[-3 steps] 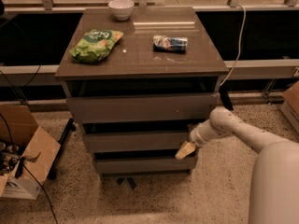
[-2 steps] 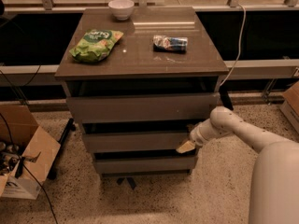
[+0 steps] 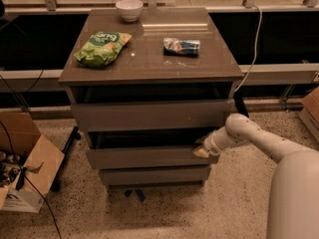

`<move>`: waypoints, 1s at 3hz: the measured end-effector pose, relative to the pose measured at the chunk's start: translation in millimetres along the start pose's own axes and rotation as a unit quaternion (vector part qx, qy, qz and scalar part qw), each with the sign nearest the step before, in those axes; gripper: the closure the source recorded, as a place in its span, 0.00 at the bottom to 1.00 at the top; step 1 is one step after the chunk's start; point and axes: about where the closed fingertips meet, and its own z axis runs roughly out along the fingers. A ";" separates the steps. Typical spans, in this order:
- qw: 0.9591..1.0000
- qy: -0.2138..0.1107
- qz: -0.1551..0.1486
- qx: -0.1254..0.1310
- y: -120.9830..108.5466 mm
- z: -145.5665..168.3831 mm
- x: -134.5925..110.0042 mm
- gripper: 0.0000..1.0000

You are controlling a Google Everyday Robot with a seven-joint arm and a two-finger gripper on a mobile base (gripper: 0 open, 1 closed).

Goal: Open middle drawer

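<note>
Three drawer fronts stack under the surface (image 3: pixel 149 69); the middle drawer (image 3: pixel 144 158) sits below frame centre. One gripper (image 3: pixel 202 151) touches its right end — open or closed, I cannot tell. On top: one bowl (image 3: pixel 129 9), one green bag (image 3: pixel 102 47), one can (image 3: pixel 182 46).

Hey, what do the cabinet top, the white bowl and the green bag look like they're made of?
Cabinet top: probably laminate or lacquered board, smooth grey-brown, with a bright reflection near the back. White bowl: likely glazed ceramic, possibly plastic; smooth and opaque. Green bag: thin plastic film, crinkled and printed. The gripper sits at the right end of the middle drawer.
</note>
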 end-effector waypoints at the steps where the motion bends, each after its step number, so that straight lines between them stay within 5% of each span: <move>1: 1.000 0.000 0.000 0.000 0.2 -4.2 -2.9 1.00; 3: 1.000 0.000 0.001 0.000 0.7 -5.3 -3.4 1.00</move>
